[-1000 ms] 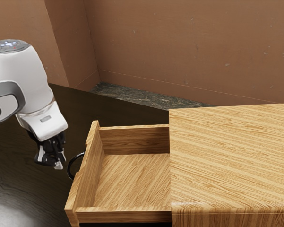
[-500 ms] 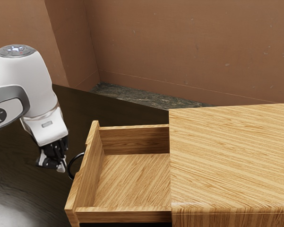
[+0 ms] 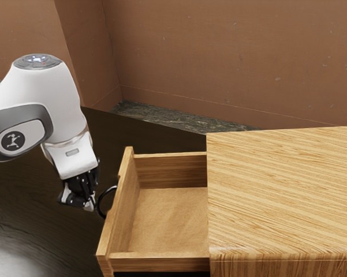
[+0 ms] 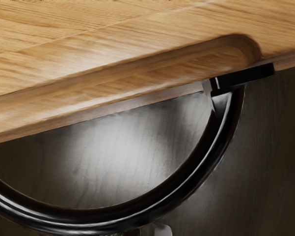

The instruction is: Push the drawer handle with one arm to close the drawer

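My gripper (image 3: 91,203) is at the outer side of the black curved handle (image 3: 98,205), its fingertips together and against or very close to the bar. Behind that handle the wooden drawer (image 3: 119,210) stands partly out of the cabinet (image 3: 283,196), with its inside bare. In the wrist view, the handle (image 4: 186,187) arcs out from the drawer's front (image 4: 113,96), and my gripper (image 4: 148,231) has its tips just beyond the arc's outer edge. Whether they touch it cannot be made out.
A dark table or floor surface (image 3: 29,202) lies under the arm and beside the drawer. Brown walls (image 3: 231,57) rise behind the cabinet, with a strip of dark stone-like floor (image 3: 161,118) at their foot.
The arm has moved toward the exterior view's right, first lowering a little. Over the last half second the drawer and its handle have slid the same way, a short distance into the cabinet.
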Robot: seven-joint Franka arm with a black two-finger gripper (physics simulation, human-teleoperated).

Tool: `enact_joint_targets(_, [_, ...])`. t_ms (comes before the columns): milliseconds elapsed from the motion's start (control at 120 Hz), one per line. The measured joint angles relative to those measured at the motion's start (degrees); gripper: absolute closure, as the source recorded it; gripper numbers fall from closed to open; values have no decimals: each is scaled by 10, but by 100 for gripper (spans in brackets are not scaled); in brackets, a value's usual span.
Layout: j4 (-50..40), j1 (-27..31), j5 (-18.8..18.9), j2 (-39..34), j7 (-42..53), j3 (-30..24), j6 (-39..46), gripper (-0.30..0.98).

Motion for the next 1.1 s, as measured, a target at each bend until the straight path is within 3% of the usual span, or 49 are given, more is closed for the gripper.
enact_joint_targets(742, [64,17,-30,77,6,-52,27,76])
enact_joint_targets(1100, [104,54,-44,123,-5,-99,43,77])
